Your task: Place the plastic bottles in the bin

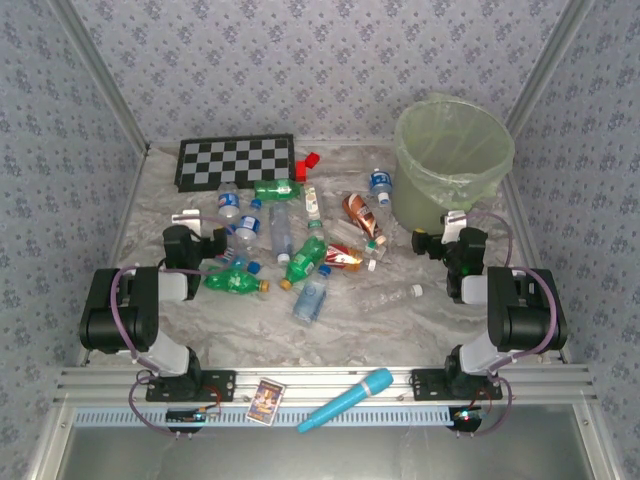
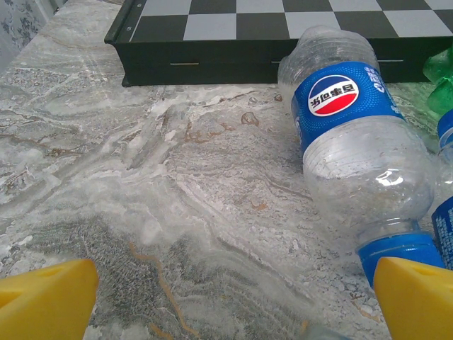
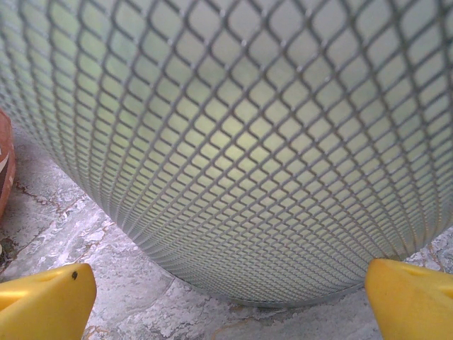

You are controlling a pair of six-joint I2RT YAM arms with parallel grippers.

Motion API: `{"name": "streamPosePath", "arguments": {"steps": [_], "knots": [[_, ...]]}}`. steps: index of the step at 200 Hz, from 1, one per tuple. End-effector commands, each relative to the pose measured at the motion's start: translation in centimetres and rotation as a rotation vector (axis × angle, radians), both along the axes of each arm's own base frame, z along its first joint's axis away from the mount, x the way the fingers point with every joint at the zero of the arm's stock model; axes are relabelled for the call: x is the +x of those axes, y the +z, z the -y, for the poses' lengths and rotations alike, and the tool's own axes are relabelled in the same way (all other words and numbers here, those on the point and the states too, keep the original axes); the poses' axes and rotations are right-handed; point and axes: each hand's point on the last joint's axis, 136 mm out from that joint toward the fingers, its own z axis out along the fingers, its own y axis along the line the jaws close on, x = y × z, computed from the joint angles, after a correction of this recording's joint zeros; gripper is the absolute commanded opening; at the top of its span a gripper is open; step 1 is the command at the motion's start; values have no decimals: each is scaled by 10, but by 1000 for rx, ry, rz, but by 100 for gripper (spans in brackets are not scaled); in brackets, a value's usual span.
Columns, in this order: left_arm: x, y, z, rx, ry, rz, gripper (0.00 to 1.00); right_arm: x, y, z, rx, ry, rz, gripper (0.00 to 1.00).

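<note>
Several plastic bottles lie scattered mid-table: green ones [image 1: 236, 282] [image 1: 305, 260], a brown-orange one [image 1: 360, 212], a clear one [image 1: 390, 296] and a blue-labelled one [image 1: 380, 186] beside the bin [image 1: 452, 160]. The bin is a tall pale yellow-green bucket at the back right. My left gripper [image 1: 192, 222] is open over bare table at the left. A clear bottle with a blue Pepsi label [image 2: 354, 142] lies just right of the left gripper [image 2: 233, 312], its blue cap by the right finger [image 2: 417, 297]. My right gripper [image 3: 230, 312] is open and empty, facing the bin's meshed wall [image 3: 233, 142] close up.
A chessboard [image 1: 236, 161] lies at the back left, its black edge [image 2: 212, 60] ahead of the left gripper. A red block [image 1: 306, 165] sits beside it. A turquoise microphone-shaped object [image 1: 345, 400] and a small card [image 1: 266, 400] rest on the front rail. Patterned walls enclose the table.
</note>
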Motion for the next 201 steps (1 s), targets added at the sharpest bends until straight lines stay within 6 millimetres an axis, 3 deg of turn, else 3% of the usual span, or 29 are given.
{"name": "streamPosePath", "arguments": {"steps": [1, 68, 118, 154, 186, 201], "knots": [[6, 13, 1, 4, -8, 50, 100, 4, 7, 3, -9, -14, 26, 99], [6, 16, -1, -15, -9, 53, 100, 2, 8, 3, -10, -14, 38, 99], [-4, 65, -11, -29, 69, -12, 100, -12, 29, 8, -44, -76, 110, 99], [-28, 95, -38, -114, 298, -110, 100, -20, 44, 13, -15, -129, 78, 99], [-51, 111, -37, -196, 353, -226, 100, -41, 57, 23, 72, -234, 50, 100], [-54, 117, -24, -281, 287, -240, 100, -57, 69, 36, 120, -342, 18, 100]]}}
